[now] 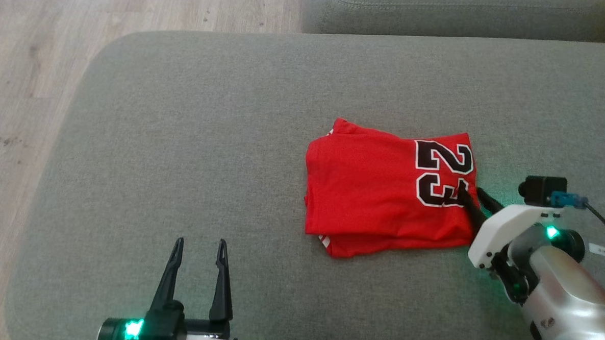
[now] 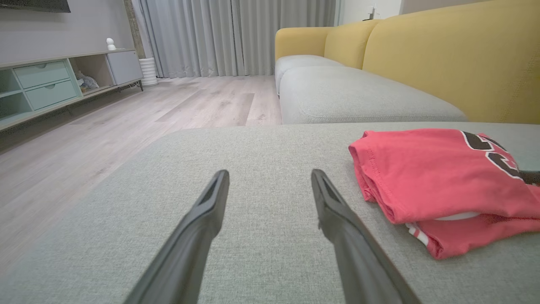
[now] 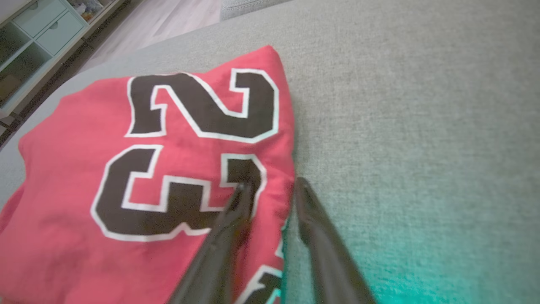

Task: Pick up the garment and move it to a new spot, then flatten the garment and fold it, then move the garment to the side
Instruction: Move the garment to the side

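Observation:
A red garment (image 1: pixel 385 194) with a black "23" lies folded and flat on the grey cushion (image 1: pixel 189 144). It also appears as a stacked red bundle (image 2: pixel 434 177) in the left wrist view. My right gripper (image 1: pixel 476 198) straddles its right edge: one finger (image 3: pixel 238 202) rests on top of the printed number, the other finger (image 3: pixel 308 207) lies on the cushion just beside the edge. The fingers are narrowly apart and the fabric (image 3: pixel 126 169) between them lies flat, not pinched. My left gripper (image 1: pixel 199 243) stands open over bare cushion, well left of the garment.
The cushion's rounded left edge drops to a wooden floor (image 1: pixel 18 85). A second grey seat (image 1: pixel 453 5) lies behind it, with yellow backrests (image 2: pixel 443 55). A low cabinet (image 2: pixel 50 80) stands along the far wall.

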### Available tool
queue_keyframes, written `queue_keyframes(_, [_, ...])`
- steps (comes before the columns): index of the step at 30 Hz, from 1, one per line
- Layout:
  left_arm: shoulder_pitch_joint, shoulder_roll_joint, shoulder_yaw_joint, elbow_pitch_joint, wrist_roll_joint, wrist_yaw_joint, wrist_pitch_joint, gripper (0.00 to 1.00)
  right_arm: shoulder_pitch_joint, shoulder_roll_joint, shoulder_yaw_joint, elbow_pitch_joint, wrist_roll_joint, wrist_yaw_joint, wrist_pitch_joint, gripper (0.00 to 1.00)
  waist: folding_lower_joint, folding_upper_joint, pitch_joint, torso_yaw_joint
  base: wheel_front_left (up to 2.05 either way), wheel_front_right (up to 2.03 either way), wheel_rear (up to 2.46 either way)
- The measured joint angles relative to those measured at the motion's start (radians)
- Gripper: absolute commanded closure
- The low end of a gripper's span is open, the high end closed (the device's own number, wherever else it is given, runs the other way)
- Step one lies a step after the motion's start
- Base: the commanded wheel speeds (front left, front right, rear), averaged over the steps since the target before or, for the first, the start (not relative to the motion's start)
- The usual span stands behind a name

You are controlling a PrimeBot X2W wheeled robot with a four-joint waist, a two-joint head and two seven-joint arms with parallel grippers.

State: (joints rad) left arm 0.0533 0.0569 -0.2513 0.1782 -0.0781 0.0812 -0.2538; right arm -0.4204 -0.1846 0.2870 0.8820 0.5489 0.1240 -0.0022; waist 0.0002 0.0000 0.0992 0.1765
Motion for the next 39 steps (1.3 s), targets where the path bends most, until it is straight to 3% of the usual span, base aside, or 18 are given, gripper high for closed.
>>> queue_keyframes(7, [-0.001, 0.000, 0.004, 0.002, -0.006, 0.008, 0.000, 0.00, -0.061, -0.045, 0.066, 0.022, 0.040, 0.000, -0.052, 1.00, -0.0001, 0.0000, 0.014, -0.038, 0.00, 0.00, 0.00])
queue_keyframes(19, [-0.062, -0.001, 0.000, -0.022, -0.010, 0.013, 0.000, 0.00, -0.261, -0.297, 0.086, 0.029, 0.027, 0.000, -0.063, 1.00, 0.0000, 0.0000, 0.104, -0.156, 0.00, 0.00, 0.00])
queue_keyframes(31, [-0.163, -0.003, 0.000, -0.027, 0.018, -0.002, 0.000, 0.00, -0.457, -0.476, 0.051, 0.061, -0.075, 0.000, -0.058, 1.00, 0.0000, 0.0000, 0.240, -0.254, 0.00, 0.00, 0.00])
queue_keyframes(38, [-0.186, -0.003, 0.002, -0.044, 0.018, -0.003, -0.002, 0.00, -0.510, -0.524, -0.020, 0.160, -0.137, 0.000, -0.046, 1.00, -0.0001, 0.0000, 0.287, -0.280, 0.00, 0.00, 0.00])
queue_keyframes(39, [-0.188, -0.004, 0.001, -0.048, 0.018, -0.004, -0.002, 0.00, -0.521, -0.528, -0.039, 0.185, -0.151, 0.000, -0.042, 0.65, -0.0001, 0.0000, 0.293, -0.283, 0.00, 0.00, 0.00])
